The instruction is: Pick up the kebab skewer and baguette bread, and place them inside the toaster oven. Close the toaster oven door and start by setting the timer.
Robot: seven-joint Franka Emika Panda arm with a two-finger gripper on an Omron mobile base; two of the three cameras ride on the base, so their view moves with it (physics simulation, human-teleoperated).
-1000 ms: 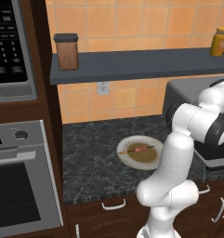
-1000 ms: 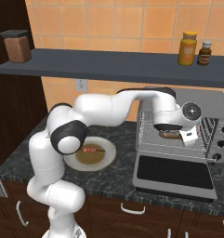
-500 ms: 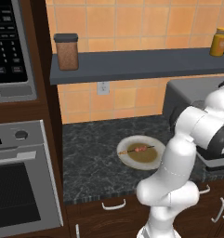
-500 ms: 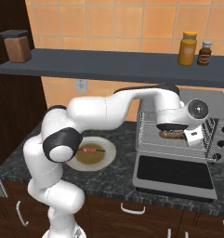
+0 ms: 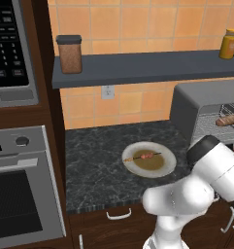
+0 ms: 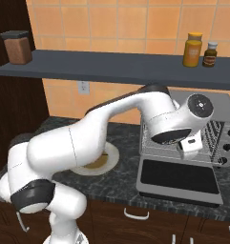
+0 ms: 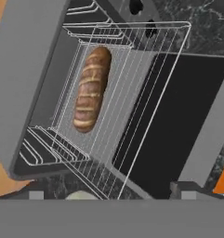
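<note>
Skewer (image 5: 144, 156): on plate (image 5: 133, 167), dark surface (image 5: 94, 165); long axis roughly 3 to 9 o'clock in the left base view. Not yet in oven.
Baguette (image 7: 91, 88): on the wire rack inside the oven (image 6: 216, 102); door (image 6: 177, 176) dropped open.
Pincer (image 6: 189, 148): at the oven mouth, jaws wide, holding nothing.
Relation: skewer lies toward 9 o'clock from the pincer in the right base view, well apart. Next reach likely goes to the baguette.
</note>
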